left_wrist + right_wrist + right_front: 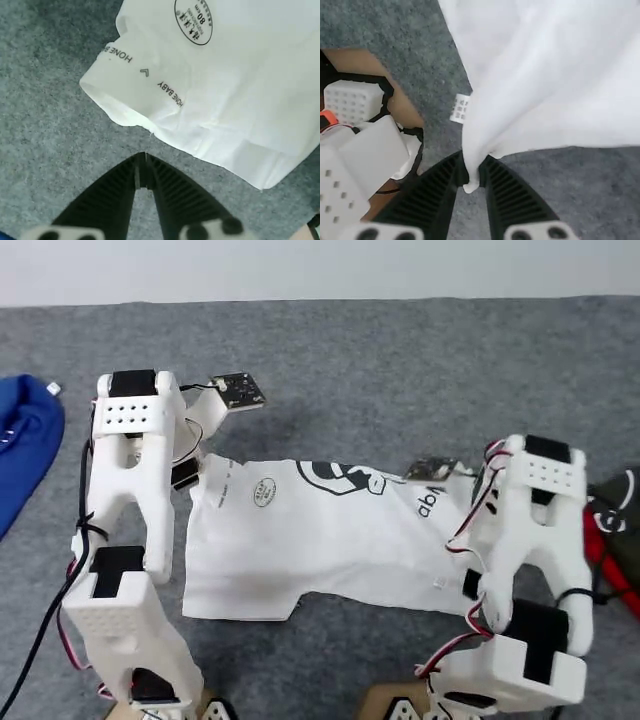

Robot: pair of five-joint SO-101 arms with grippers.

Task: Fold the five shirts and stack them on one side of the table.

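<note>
1. White shirt [545,75] cloth is pinched in my right gripper [472,172], whose jaws are clamped tight on a bunched edge, beside a small sewn tag [460,108].
2. My left gripper [141,159] has its jaws pressed together with nothing between them, just off the shirt's folded neck end, over the grey table [45,125].
3. From above, the shirt lies spread and rumpled between my two arms, mid-table.
4. A blue garment [25,440] lies at the table's left edge, well apart from the shirt; a red and dark item [612,530] sits at the right edge.
</note>
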